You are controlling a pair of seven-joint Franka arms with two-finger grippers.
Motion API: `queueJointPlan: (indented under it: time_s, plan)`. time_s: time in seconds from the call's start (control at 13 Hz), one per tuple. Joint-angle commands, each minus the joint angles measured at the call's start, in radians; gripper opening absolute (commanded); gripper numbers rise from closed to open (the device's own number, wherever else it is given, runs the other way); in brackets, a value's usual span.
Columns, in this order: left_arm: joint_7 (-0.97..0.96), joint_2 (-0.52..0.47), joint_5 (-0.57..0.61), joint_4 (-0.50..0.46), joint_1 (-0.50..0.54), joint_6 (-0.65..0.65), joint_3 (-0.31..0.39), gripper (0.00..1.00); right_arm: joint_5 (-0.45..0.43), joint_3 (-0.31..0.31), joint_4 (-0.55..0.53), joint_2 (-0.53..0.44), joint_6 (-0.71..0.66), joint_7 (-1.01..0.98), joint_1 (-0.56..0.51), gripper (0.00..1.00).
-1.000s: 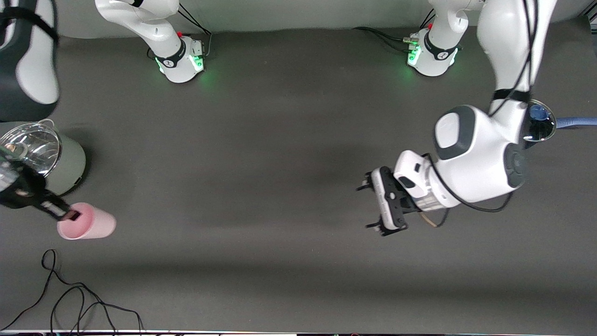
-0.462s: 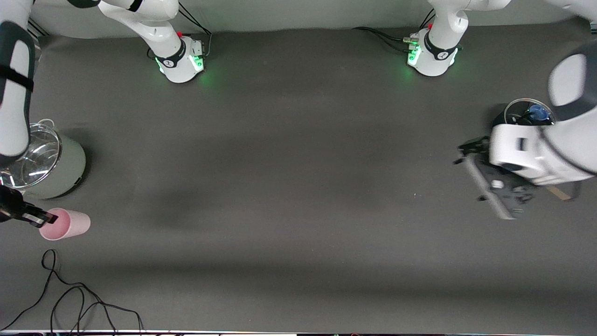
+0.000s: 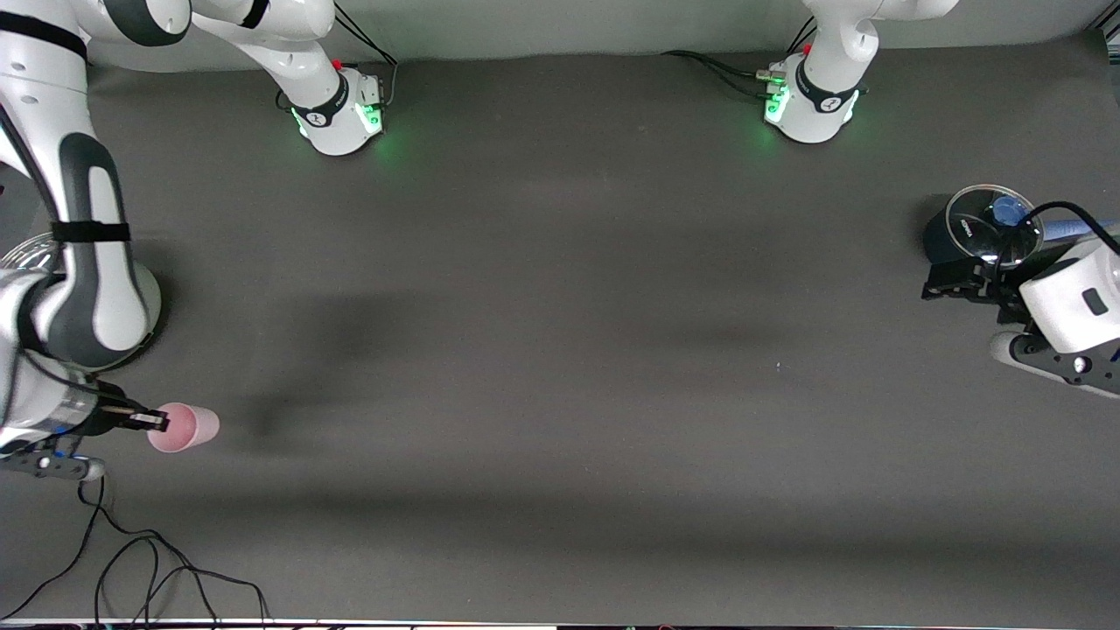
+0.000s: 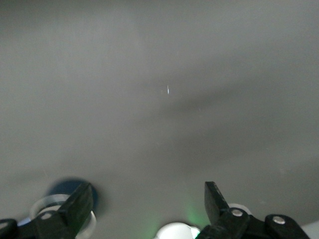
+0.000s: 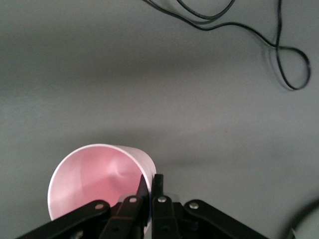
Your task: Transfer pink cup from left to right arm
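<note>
Front view: a wide table (image 3: 560, 350) covered in smooth dark grey matte sheeting, with two white Franka arm bases glowing green along its edge farthest from the camera.

At the right arm's end of the table, the right gripper (image 3: 160, 422) holds the pink cup (image 3: 185, 427). Its two thin black fingers are pinched together on the cup's rim wall, one inside and one outside. The cup is small, smooth pale-pink plastic, tapered and without a handle, held upright with the open mouth facing the gripper. It casts a soft shadow on the sheeting beside it. The right wrist view shows the round mouth and glossy pink inside of the pink cup (image 5: 97, 177), with the right gripper (image 5: 151, 185) clamped on the thin rim.

Thin black cables (image 3: 131, 560) lie in loose loops at the table's corner nearest the camera, on the right arm's end.

At the left arm's end of the table, the left gripper (image 3: 954, 287) is next to a round black pot (image 3: 958, 229) with a clear glass lid and a blue knob. In the left wrist view the left gripper (image 4: 148, 201) has its black fingers spread wide with nothing between them.
</note>
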Motion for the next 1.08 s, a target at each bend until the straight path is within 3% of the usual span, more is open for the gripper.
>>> queueJointPlan:
  time_s: [0.0,0.23,0.69,0.77,0.85,1.0]
  plan:
    - [-0.157,-0.016,0.031,-0.017,-0.053,-0.097,0.004,1.0,-0.015,0.008,-0.143,-0.025,0.156,-0.026,0.003,0.0]
    - [-0.181,-0.031,0.062,-0.05,-0.099,-0.103,0.003,1.0,-0.018,0.008,-0.14,0.025,0.188,-0.066,0.003,0.0]
    - [-0.185,-0.241,0.117,-0.468,-0.119,0.05,0.003,1.0,-0.017,0.009,-0.137,0.042,0.219,-0.141,-0.011,0.0]
    - [-0.187,-0.293,0.12,-0.553,-0.099,0.094,-0.031,1.0,-0.015,0.009,-0.135,0.042,0.222,-0.143,-0.011,0.39]
    - [-0.195,-0.336,0.12,-0.62,-0.029,0.142,-0.099,1.0,-0.015,0.009,-0.129,0.05,0.236,-0.141,-0.008,0.98]
    - [-0.268,-0.379,0.123,-0.696,0.118,0.18,-0.28,1.0,-0.014,0.009,-0.129,0.05,0.242,-0.141,-0.009,0.99]
